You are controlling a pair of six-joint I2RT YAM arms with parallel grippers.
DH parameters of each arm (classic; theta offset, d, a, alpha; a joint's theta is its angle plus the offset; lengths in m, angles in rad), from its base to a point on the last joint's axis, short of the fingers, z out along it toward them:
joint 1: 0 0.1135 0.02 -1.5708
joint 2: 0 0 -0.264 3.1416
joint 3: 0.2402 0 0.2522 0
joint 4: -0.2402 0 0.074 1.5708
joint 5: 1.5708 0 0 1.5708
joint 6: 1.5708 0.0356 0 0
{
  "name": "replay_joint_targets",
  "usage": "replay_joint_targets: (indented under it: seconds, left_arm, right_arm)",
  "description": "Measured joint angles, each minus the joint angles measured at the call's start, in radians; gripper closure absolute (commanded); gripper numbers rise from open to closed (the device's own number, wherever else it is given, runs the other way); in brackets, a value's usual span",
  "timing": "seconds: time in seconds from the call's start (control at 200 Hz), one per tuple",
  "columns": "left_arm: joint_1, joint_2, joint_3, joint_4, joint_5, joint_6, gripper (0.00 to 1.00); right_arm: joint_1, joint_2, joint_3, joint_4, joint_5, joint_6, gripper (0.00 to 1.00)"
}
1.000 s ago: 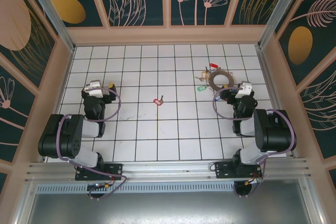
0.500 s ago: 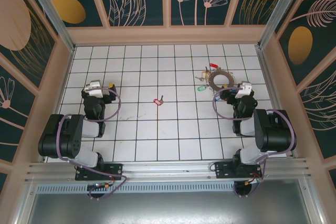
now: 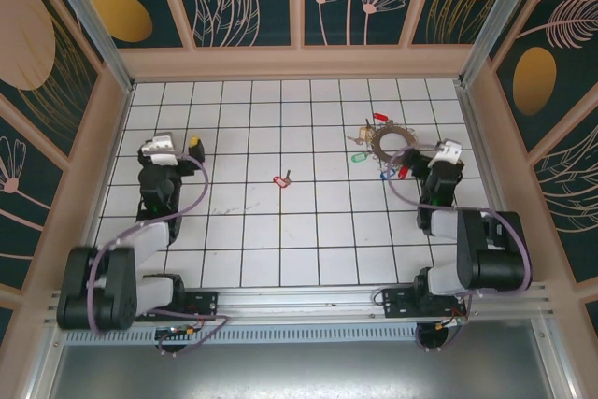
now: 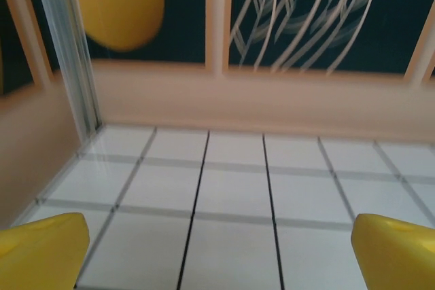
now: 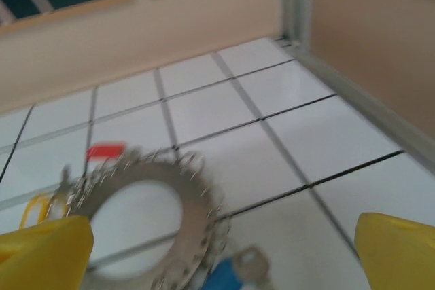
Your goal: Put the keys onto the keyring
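The keyring (image 3: 393, 140), a grey-bronze toothed ring, lies on the white tiles at the back right; it sits at the left in the right wrist view (image 5: 146, 219). Small keys with red (image 3: 378, 119), yellow (image 3: 363, 133) and green (image 3: 358, 157) tags lie around it. One red-tagged key (image 3: 278, 180) lies alone mid-table. My right gripper (image 3: 428, 154) is open just right of the ring. A blue-tagged key (image 5: 234, 273) lies on the tiles between its yellow fingertips (image 5: 41, 249). My left gripper (image 3: 175, 145) is open over bare tiles at the left, far from the keys.
Low beige walls (image 3: 299, 63) with metal corner posts (image 3: 472, 53) close in the tiled floor on three sides. The right wall (image 5: 380, 52) stands close to my right gripper. The left wall (image 4: 34, 147) is near my left gripper.
Both arms have begun to move. The left gripper rose a little. The right gripper shifted slightly right and back, beside the ring. The keys and ring have not moved.
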Motion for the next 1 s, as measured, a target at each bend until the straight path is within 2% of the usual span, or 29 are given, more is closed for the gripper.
replay_joint_targets:
  seconds: [0.12, 0.215, 0.325, 0.475, 0.651, 1.001]
  left_arm:
    - [0.0, -0.16, 0.087, -0.172, -0.002, -0.02, 0.01]
    - [0.0, -0.208, 0.196, -0.337, -0.055, -0.118, 0.01]
    - [0.0, -0.189, 0.277, -0.461, -0.163, -0.24, 0.01]
    - [0.006, -0.085, 0.288, -0.566, -0.143, -0.264, 0.01]
    - [0.006, 0.026, 0.303, -0.664, -0.059, -0.302, 0.01]
    - [0.006, 0.028, 0.304, -0.669, -0.014, -0.327, 0.01]
  right_arm:
    - [-0.023, -0.049, 0.244, -0.343, 0.087, 0.101, 0.01]
    - [-0.049, -0.048, 0.417, -0.59, 0.099, 0.204, 0.01]
    - [-0.12, 0.003, 0.547, -0.824, 0.016, 0.295, 0.06]
    - [-0.155, 0.134, 0.626, -1.044, -0.097, 0.331, 0.14]
    - [-0.138, 0.264, 0.702, -1.171, -0.204, 0.3, 0.21]
    - [-0.111, 0.568, 0.951, -1.178, -0.336, 0.22, 0.23]
